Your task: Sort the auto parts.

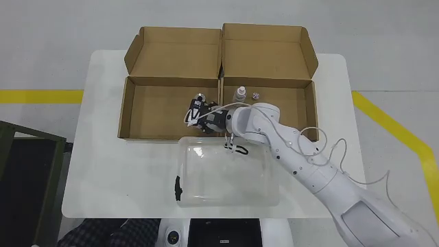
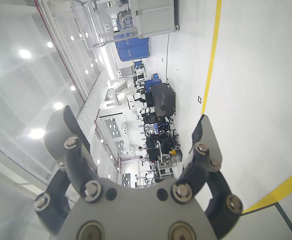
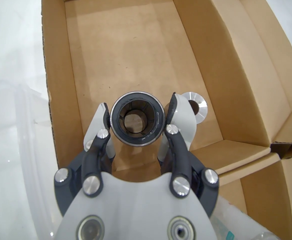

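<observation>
The right tool (image 3: 138, 107) clamps the bushing (image 3: 137, 121) by its round sides inside the cardboard box (image 3: 125, 51). That curved hold could slip, and a dropped bushing might roll into the flanged part (image 3: 198, 106) beside it.

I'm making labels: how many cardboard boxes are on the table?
2. Both are open and stand side by side: the left box, where the right pincer holds a bushing, and the right box beside it.
</observation>
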